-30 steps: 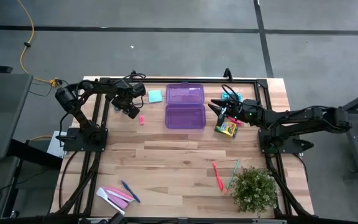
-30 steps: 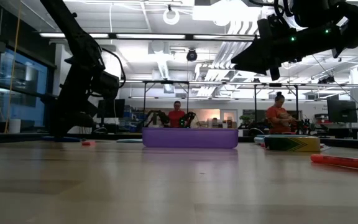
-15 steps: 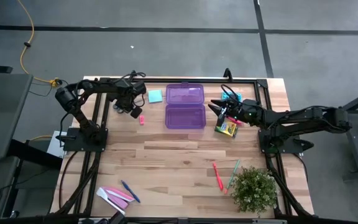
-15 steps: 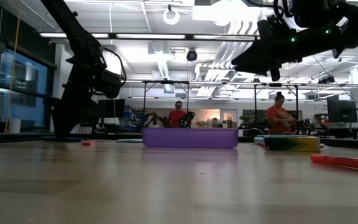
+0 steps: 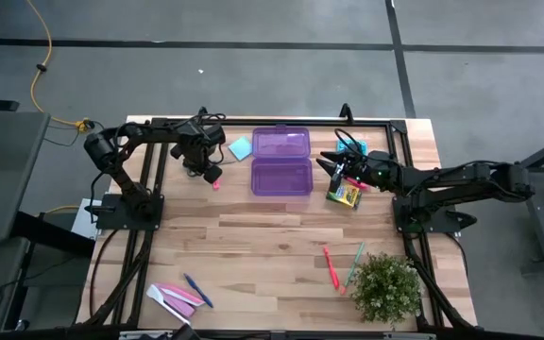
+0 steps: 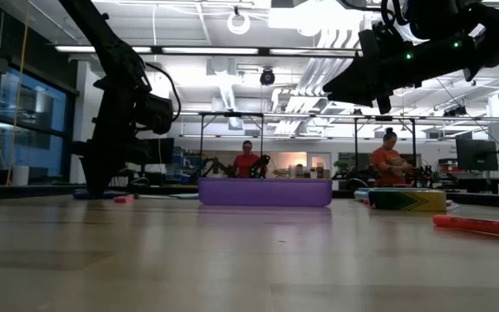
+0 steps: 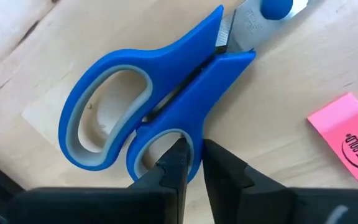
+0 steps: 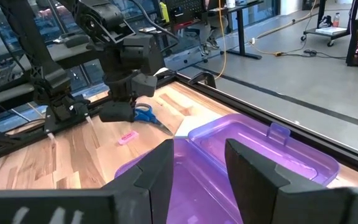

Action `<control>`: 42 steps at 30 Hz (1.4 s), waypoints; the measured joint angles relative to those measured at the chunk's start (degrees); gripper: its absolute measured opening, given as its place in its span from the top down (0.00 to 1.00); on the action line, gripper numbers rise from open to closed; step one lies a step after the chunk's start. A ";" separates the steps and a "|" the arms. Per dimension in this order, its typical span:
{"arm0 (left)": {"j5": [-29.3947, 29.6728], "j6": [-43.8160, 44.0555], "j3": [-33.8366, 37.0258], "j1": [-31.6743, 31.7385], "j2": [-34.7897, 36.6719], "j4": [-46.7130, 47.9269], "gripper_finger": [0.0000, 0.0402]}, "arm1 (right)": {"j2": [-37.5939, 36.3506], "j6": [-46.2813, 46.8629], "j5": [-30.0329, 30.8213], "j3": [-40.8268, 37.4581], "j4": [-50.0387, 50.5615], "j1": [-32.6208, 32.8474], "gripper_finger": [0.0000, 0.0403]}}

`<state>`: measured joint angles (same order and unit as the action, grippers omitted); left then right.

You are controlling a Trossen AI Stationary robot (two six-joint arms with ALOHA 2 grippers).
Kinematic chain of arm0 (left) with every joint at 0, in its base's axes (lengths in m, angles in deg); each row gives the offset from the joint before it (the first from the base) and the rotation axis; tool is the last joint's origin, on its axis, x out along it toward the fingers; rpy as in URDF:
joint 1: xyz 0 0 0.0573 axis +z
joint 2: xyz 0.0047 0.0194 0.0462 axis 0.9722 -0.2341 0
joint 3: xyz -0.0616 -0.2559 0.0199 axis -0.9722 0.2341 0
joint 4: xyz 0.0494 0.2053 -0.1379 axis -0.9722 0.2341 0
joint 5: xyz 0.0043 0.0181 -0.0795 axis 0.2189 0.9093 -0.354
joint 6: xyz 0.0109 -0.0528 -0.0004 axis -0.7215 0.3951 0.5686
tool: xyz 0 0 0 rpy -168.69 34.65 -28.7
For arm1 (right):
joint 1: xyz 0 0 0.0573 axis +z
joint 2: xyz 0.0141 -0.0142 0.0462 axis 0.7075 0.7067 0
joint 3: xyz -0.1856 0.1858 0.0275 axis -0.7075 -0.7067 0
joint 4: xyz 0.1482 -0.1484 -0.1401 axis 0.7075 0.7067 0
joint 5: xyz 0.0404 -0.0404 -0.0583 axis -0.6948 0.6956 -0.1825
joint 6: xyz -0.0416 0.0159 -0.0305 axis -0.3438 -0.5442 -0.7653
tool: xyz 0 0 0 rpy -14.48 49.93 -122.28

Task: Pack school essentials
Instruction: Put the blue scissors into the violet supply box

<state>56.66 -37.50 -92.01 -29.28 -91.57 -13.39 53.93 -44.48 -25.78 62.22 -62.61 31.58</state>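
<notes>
Blue-handled scissors [image 7: 160, 93] lie flat on the wood at the table's far left; they also show in the right wrist view [image 8: 145, 114]. My left gripper [image 7: 194, 165] points down over their handles [image 5: 204, 162] and is shut on them. A pink eraser [image 5: 215, 182] lies just nearside of it, and a light blue sticky-note pad [image 5: 240, 147] sits beside the open purple box [image 5: 281, 162]. My right gripper [image 5: 324, 162] hovers open at the box's right side, above the yellow crayon box [image 5: 345, 195]. My left gripper pinches the rim of the scissors' smaller finger loop [image 7: 197, 146], with one finger [image 7: 178, 167] inside the loop and the other outside it. The fingers come from above, pointing down. The scissors lie flat on the table, their blades pointing away toward the sticky-note pad.
An orange-red pen [image 5: 330, 266] and a green pen [image 5: 355, 263] lie near a potted plant [image 5: 385, 288] at the near right. A blue pen [image 5: 196, 290] and pink and white flat pieces [image 5: 173, 297] lie at the near left. A teal object [image 5: 352, 146] sits behind my right gripper.
My left gripper has turned at the wrist above the scissors and shut from partly open onto their handle. The scissors stay flat on the table. My right arm has kept still.
</notes>
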 joint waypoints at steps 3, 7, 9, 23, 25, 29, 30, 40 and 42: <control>0.08 -1.12 0.02 -0.21 0.00 -0.16 0.90 | 0.00 -0.02 0.00 0.00 -0.01 0.00 0.66; 3.67 -1.00 0.05 -0.61 0.45 -0.33 0.97 | 0.00 -0.04 0.00 0.00 -0.01 0.00 0.66; 5.05 -0.24 0.07 -0.45 0.96 -1.12 0.98 | 0.00 -0.04 0.02 0.00 -0.02 0.00 0.66; 5.57 -0.69 -1.98 -0.87 17.88 0.42 1.00 | 0.00 -0.65 0.05 0.00 -0.04 -0.02 0.66; 5.57 -0.11 -3.07 -1.62 21.50 -1.16 1.00 | 0.00 -0.65 0.35 0.00 -0.04 0.00 0.66; 3.28 -0.08 -3.41 -4.20 29.51 -9.75 1.00 | 0.00 -1.36 0.37 0.00 -0.04 -0.02 0.66; 1.89 -0.25 -2.86 -5.16 31.37 -13.09 1.00 | 0.00 -2.08 0.36 0.00 -0.06 0.00 0.66; -5.37 -0.33 15.03 -22.52 41.83 -59.32 1.00 | 0.00 -6.06 -7.79 0.00 -3.88 0.00 0.66; -5.45 0.57 20.09 -25.60 41.48 -70.20 1.00 | 0.00 -6.74 -11.16 0.00 -5.71 0.00 0.66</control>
<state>51.21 -36.93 -71.92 -54.89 -50.09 -83.60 53.93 -51.22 -36.94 62.22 -68.32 31.58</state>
